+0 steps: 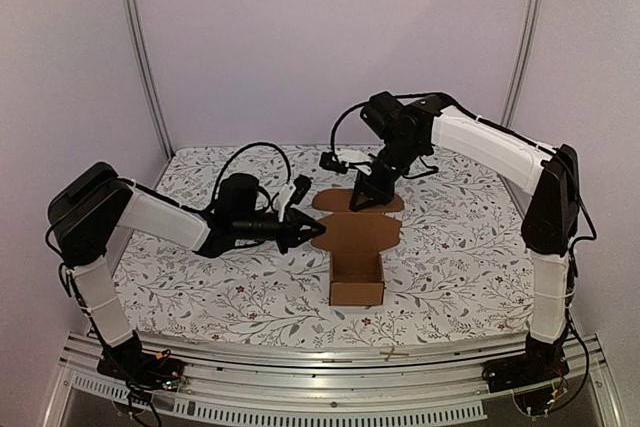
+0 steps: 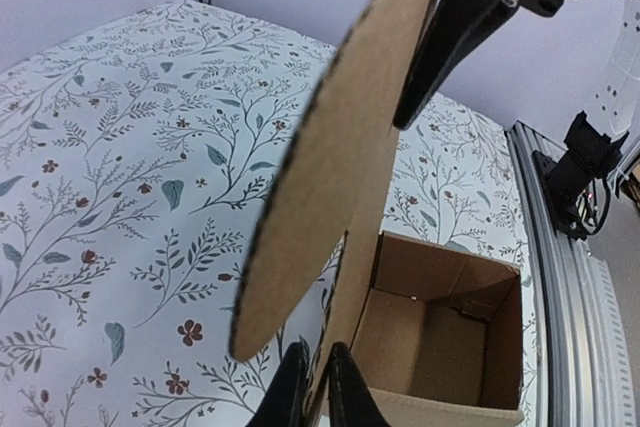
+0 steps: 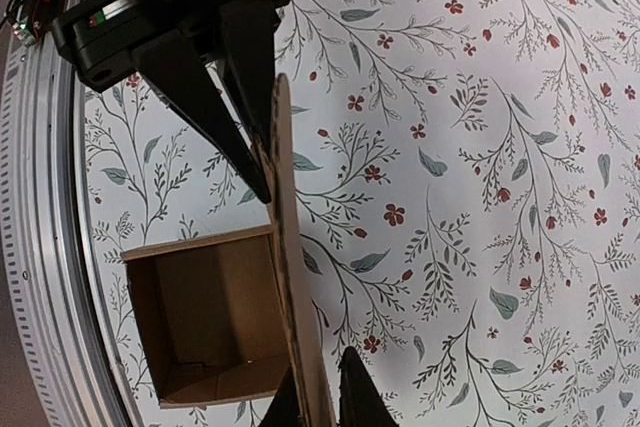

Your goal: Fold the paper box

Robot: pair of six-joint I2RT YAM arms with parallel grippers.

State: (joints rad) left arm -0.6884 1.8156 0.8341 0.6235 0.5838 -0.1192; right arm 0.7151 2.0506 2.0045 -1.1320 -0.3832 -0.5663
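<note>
One paper box (image 1: 357, 265), two arms (image 1: 160, 217) (image 1: 490, 147)

box (image 1: 357, 292): brown corrugated cardboard, matt, fluted edges bare
cloth (image 1: 200, 287): floral-printed fabric, matt
rail (image 1: 300, 355): brushed aluminium, dull sheen
arm shells (image 1: 150, 215): smooth white plastic

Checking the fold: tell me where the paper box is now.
In the top view the paper box stands mid-table, the left gripper pinching its lid's left edge and the right gripper its far flap.

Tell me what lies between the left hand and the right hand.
Only the lid flap of the paper box, pinched by the left hand and right hand; the left wrist view shows it.
</note>
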